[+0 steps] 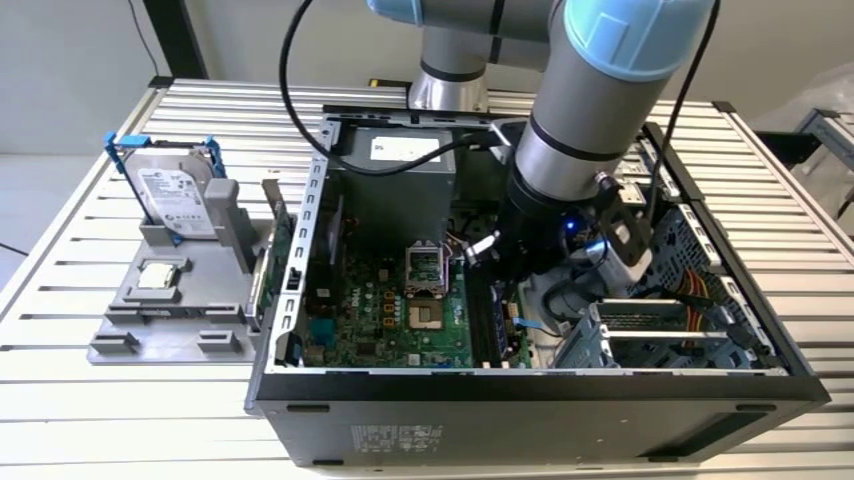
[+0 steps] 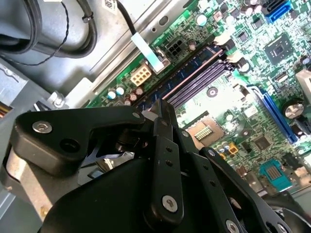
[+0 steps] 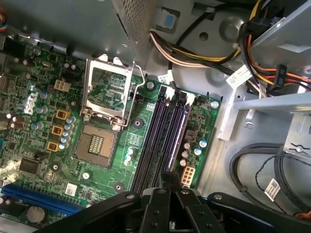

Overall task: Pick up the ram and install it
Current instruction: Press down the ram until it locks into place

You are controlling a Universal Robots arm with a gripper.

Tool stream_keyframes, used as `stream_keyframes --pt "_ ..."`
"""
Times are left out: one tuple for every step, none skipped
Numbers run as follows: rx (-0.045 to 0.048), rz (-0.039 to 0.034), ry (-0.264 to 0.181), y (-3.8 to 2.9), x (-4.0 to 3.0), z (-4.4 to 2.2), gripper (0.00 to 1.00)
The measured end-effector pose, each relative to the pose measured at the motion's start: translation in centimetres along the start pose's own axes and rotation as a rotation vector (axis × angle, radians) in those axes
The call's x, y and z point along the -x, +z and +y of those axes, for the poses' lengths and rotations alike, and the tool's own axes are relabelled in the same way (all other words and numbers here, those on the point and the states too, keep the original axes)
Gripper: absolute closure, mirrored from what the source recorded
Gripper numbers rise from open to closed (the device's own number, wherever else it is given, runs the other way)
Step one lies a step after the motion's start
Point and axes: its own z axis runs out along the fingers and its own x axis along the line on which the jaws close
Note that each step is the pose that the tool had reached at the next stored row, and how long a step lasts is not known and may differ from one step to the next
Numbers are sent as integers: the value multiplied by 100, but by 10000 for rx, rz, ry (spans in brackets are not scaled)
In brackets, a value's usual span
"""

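Inside the one open black computer case (image 1: pixel 534 410), four dark memory slots (image 3: pixel 164 136) lie side by side right of a single empty silver processor socket (image 3: pixel 108 104). The black two-fingered claw (image 3: pixel 167 187) hangs over them. Its fingers are drawn together, seemingly nipping the ram (image 3: pixel 168 176), a thin dark strip seen edge-on. Far left, one grey tray (image 1: pixel 134 325) holds one blue-framed silver hard drive (image 1: pixel 174 195) and one square silver chip (image 1: pixel 160 275).

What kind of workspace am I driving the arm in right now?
Probably a lab bench set up for computer assembly trials. An open computer case lies on a slatted metal table, the robot arm reaches down over its green motherboard, and a grey parts holder beside the case carries a hard drive.
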Motion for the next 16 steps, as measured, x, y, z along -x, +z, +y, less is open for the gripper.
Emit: stream_keyframes --pt "-2 2 -77 0 1 2 100" --pt "-5 4 -146 0 1 3 100" --pt "-9 7 -227 0 1 5 100" --pt "-12 10 -307 0 2 7 100" --pt "-16 12 -406 0 2 8 100" --pt "-20 16 -522 0 2 9 100" --pt "-25 20 -643 0 3 11 100" --pt "-29 23 -758 0 3 12 100" --pt "-34 26 -880 0 3 13 100" --pt "-38 30 -998 0 4 13 100" --pt "-43 34 -1122 0 4 14 100" --pt "-48 38 -1247 0 4 15 100" --pt "-52 41 -1368 0 5 17 100" --pt "-57 45 -1495 0 5 18 100" --pt "-61 49 -1615 0 5 19 100" --pt "-66 53 -1741 0 6 20 100"
